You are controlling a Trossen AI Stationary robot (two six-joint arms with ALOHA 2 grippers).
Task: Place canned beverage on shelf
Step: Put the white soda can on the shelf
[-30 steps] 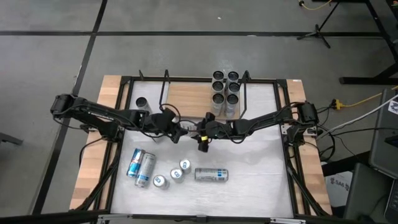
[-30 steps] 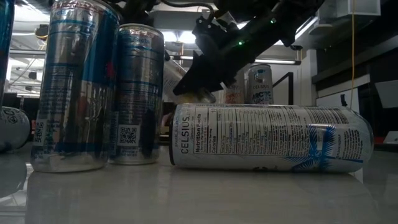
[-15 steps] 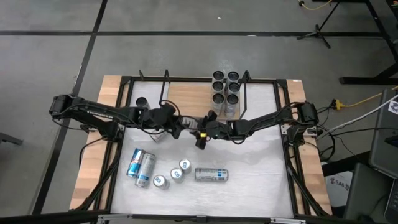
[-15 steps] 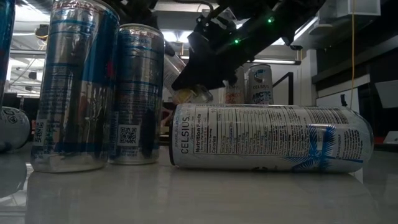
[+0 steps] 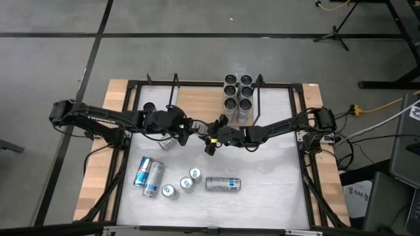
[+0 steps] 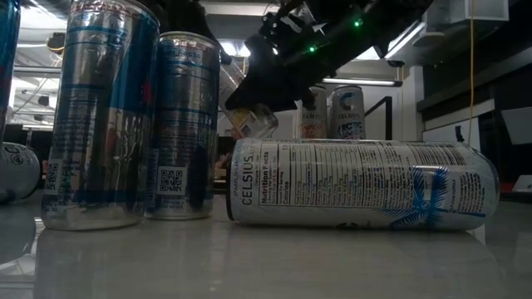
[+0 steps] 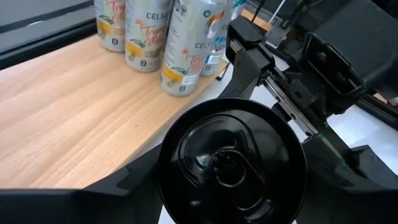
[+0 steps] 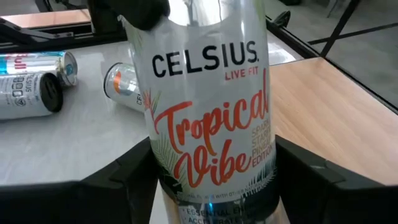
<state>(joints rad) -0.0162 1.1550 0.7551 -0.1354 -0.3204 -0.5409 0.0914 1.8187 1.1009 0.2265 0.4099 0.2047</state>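
Observation:
A white Celsius "Tropical Vibe" can (image 8: 211, 118) with a black top (image 7: 233, 162) is held between my two grippers, off the white table, just in front of the shelf. It shows tilted in the low view (image 6: 252, 121). My left gripper (image 5: 186, 129) and my right gripper (image 5: 211, 142) are both shut on it. The shelf (image 5: 200, 101) is a light wooden board in a black rod frame at the table's far middle. Several Celsius cans (image 5: 237, 92) stand upright on its right end. My left gripper has the can at its top end, one finger (image 7: 127, 180) on each side of the black lid's rim (image 7: 171, 155). It comes from the table's left. The can is clear of the table. My right gripper pinches the can's printed side wall (image 8: 168, 180) between its two fingers (image 8: 118, 180), low on the body and across it. It comes from the table's right. The can is lifted clear and tilted.
Several loose cans are on the table's near part: two blue-silver ones (image 5: 148, 175), three small tops (image 5: 187, 184) and a Celsius can lying on its side (image 5: 223, 183). One more can (image 5: 149, 107) stands left of the shelf. The shelf's left half is bare wood.
Both grippers have gone up and a little toward the table's far edge and the shelf, still shut on the can. In the low view the can has risen clear above the lying Celsius can.

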